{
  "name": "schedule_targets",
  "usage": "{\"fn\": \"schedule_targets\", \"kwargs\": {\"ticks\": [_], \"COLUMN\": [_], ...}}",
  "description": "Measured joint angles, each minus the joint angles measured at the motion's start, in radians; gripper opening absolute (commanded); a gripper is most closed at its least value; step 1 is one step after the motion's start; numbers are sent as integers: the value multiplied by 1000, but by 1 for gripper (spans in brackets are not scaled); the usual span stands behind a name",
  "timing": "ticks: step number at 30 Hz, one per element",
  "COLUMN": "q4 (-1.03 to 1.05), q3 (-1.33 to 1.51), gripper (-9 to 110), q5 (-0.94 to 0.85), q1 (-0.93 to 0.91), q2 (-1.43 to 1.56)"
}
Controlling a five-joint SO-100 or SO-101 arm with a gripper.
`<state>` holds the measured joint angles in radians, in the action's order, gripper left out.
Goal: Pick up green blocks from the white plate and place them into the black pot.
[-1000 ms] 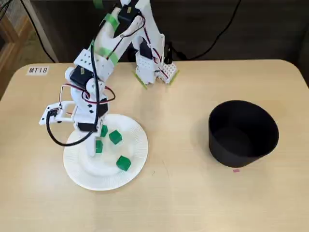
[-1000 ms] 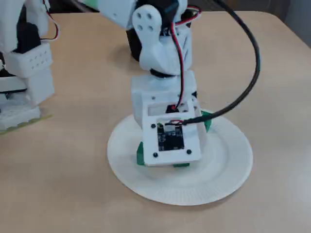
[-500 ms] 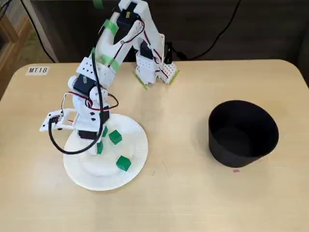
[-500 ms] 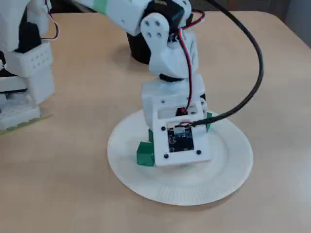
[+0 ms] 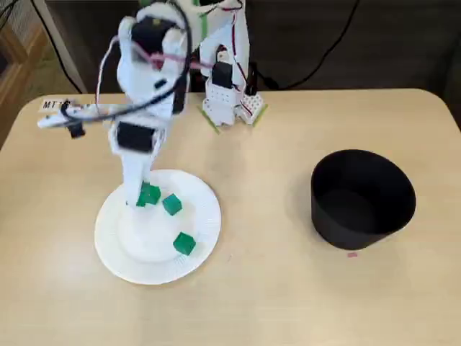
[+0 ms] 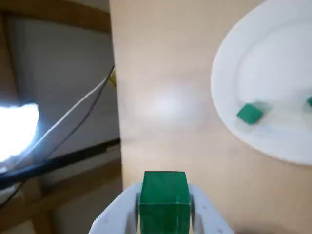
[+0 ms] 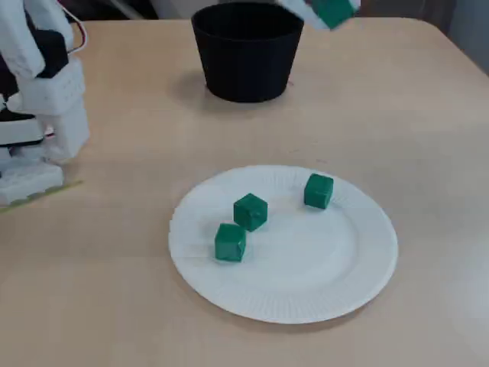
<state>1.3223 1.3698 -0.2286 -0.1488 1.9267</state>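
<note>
Your gripper (image 6: 165, 214) is squeezed tight on one green block (image 6: 165, 192). It holds the block up in the air, off the plate (image 7: 336, 283). In a fixed view you can see three more blocks (image 7: 250, 211) sitting on the plate, each a little apart. The pot (image 7: 246, 65) stands well away from the plate.
</note>
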Motion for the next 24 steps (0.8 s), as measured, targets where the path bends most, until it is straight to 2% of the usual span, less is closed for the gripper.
{"fn": "schedule_targets", "kwargs": {"ticks": [5,10,15,24], "q4": [-296,-500,-624,-652], "q3": [459,784,845,701], "gripper": [-2,-2,-2,-2], "q5": [227,278,252,161], "q1": [408,693,792,775], "q2": [390,492,410,153]}}
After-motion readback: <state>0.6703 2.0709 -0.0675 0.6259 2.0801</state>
